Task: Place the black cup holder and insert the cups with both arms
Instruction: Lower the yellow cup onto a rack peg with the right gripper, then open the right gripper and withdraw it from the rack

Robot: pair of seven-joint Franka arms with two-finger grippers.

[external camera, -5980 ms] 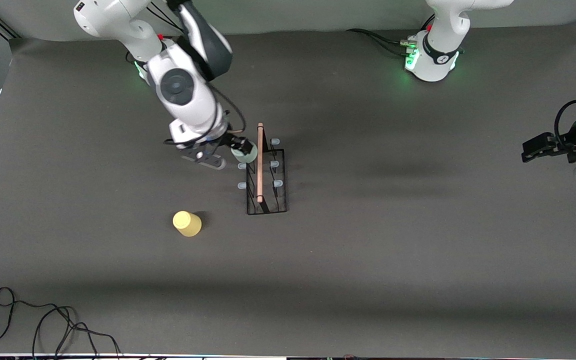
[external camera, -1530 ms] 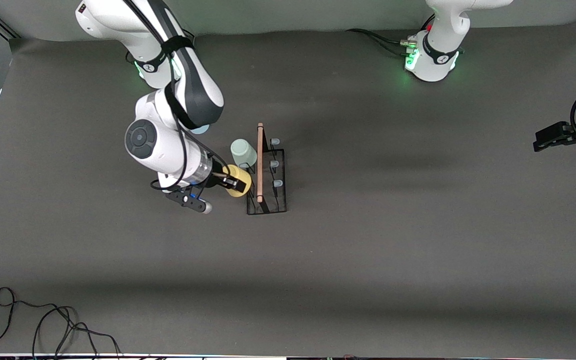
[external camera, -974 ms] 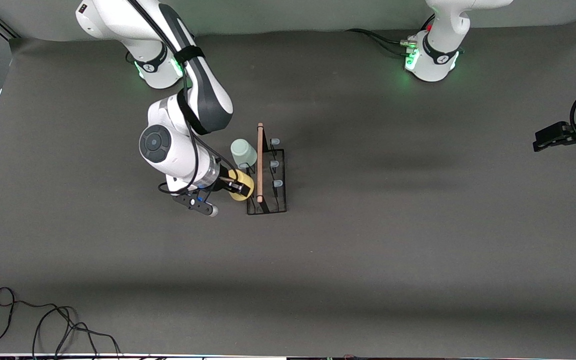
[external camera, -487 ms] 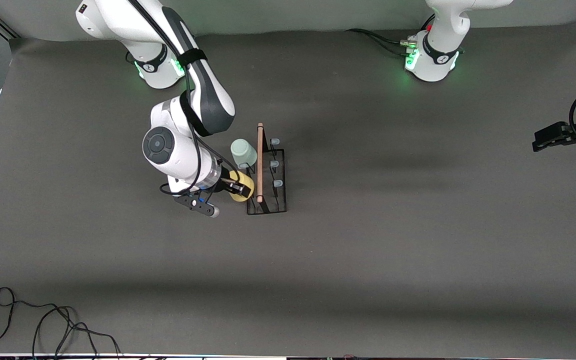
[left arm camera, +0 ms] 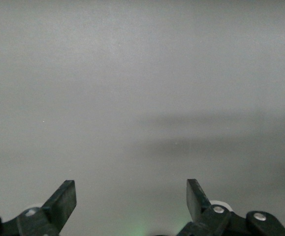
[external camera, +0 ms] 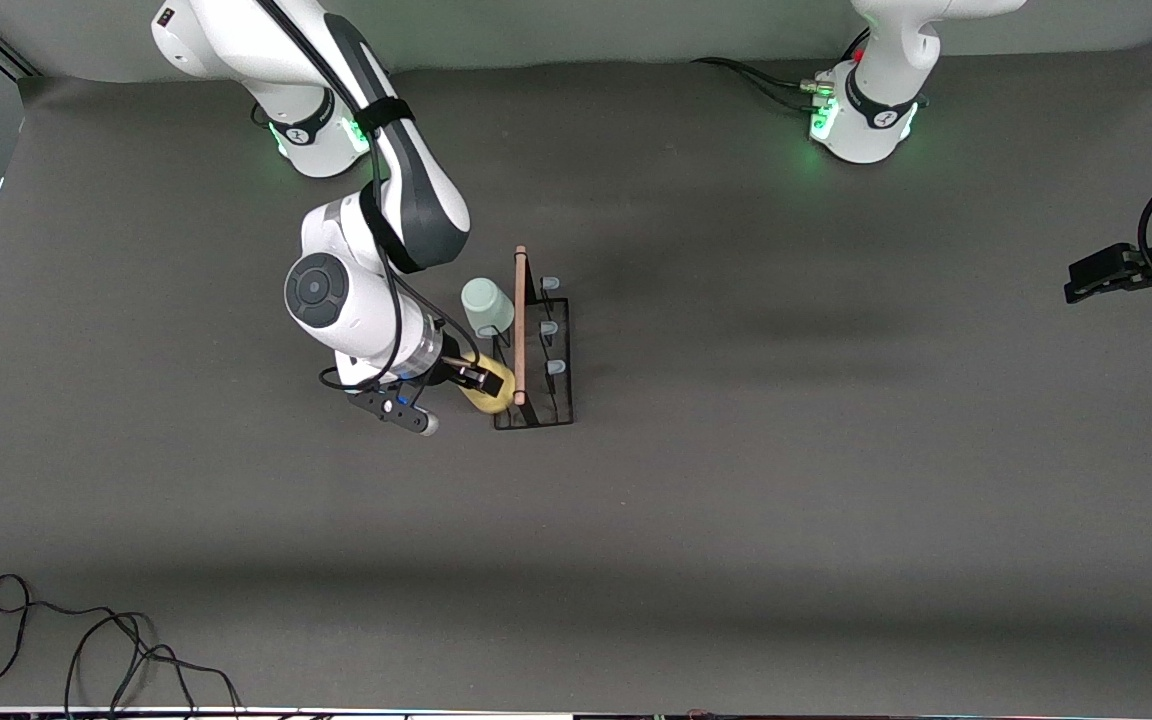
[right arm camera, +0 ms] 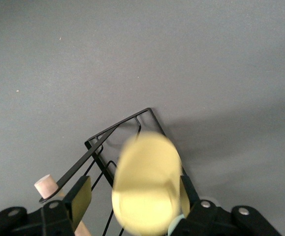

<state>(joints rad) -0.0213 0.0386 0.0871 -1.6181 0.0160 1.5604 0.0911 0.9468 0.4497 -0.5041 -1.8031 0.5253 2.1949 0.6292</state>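
Right gripper [external camera: 473, 378] jaws stand open around matte yellow plastic cup [external camera: 492, 392] at black wire rack [external camera: 546, 415], mid-table; left gripper [external camera: 1076, 283] spread, waiting at the table's edge at the left arm's end.

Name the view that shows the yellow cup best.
Right wrist view: the yellow cup fills it, between the right gripper fingers. The front view shows only a sliver beside the black cup holder. The left wrist view shows none.
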